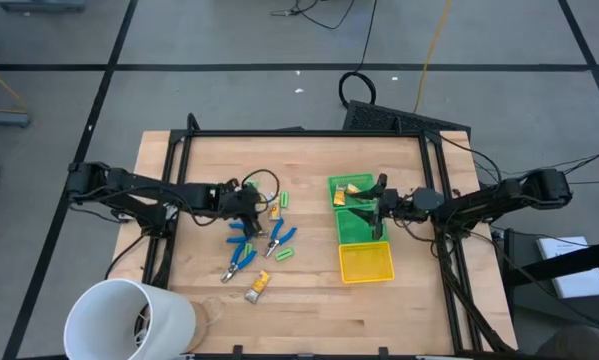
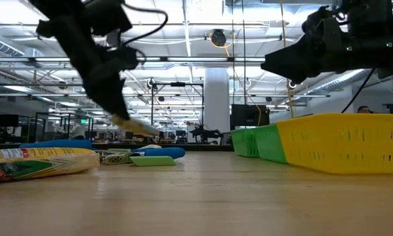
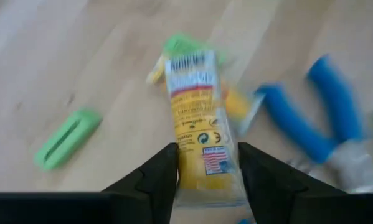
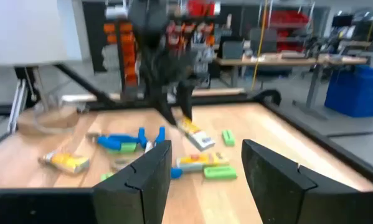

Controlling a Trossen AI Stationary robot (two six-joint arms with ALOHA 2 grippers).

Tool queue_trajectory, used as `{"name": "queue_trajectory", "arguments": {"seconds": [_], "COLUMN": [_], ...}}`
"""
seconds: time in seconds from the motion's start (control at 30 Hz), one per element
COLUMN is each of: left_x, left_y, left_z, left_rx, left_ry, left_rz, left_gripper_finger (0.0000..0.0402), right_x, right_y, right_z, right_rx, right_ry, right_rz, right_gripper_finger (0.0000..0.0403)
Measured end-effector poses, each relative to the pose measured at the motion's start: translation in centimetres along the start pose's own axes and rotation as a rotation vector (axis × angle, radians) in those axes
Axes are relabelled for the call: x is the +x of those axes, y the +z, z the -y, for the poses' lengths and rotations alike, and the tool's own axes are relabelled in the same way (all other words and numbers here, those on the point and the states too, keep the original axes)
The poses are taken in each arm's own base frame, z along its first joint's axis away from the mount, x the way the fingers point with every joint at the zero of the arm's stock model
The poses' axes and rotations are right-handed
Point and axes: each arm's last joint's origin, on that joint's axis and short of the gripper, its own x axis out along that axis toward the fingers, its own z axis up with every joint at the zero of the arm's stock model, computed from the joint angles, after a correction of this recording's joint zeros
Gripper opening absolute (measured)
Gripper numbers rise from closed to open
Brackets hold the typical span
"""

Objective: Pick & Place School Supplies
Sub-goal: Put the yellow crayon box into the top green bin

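Yellow wrapped block (image 3: 202, 124) between the jaws — pliers (image 3: 317, 124) beside.

Left pincer (image 3: 206, 171) clamps something mid-table; right pincer (image 4: 205, 168) hangs parted.

You've got a wooden table (image 1: 309, 310) under everything, and a big white bin standing upright at the near left corner. On your right sits a green bin (image 1: 363, 226), with a yellow bin (image 1: 366, 264) touching its near end.

Yellow wrapped block (image 3: 198, 124) with a red band and flag mark, bright-green pieces (image 3: 68, 138), blue-handled pliers (image 3: 311, 118), green bin (image 1: 357, 212), yellow bin (image 1: 366, 264).
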Motion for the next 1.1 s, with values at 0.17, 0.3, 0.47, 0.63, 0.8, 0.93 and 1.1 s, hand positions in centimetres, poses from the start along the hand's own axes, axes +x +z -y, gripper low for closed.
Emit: {"name": "queue_trajectory", "arguments": {"seconds": [0.17,0.3,0.47,0.63,0.8,0.93,1.1], "left_x": [-0.9,-1.2,-1.1,-1.2,-1.2,-1.2,-1.2], "left_y": [2.3,2.9,2.8,3.0,3.1,3.1,3.1], "left_z": [1.1,1.4,1.4,1.5,1.5,1.6,1.6], "left_rx": [-0.015,0.011,-0.002,-0.001,-0.001,0.001,0.007], "left_ry": [-0.192,-0.239,-0.239,-0.275,-0.281,-0.282,-0.282], "left_rz": [0.084,0.111,0.107,0.118,0.123,0.126,0.127], "left_gripper_finger": [0.0158,0.0138,0.0125,0.0128,0.0130,0.0130,0.0131], "right_x": [1.1,1.2,1.2,1.7,3.8,7.2,11.9], "right_y": [0.6,0.7,0.7,-0.2,-1.0,-1.3,-2.5], "right_z": [-0.7,-1.0,-1.1,-1.2,-1.6,-2.3,-3.0], "right_rx": [-0.021,-0.035,-0.047,-0.055,-0.090,-0.136,-0.245], "right_ry": [0.004,-0.009,0.004,0.005,0.005,0.010,-0.021], "right_rz": [-0.091,-0.104,-0.105,-0.145,-0.212,-0.255,-0.300], "right_gripper_finger": [0.0185,0.0185,0.0185,0.0185,0.0185,0.0185,0.0187]}}
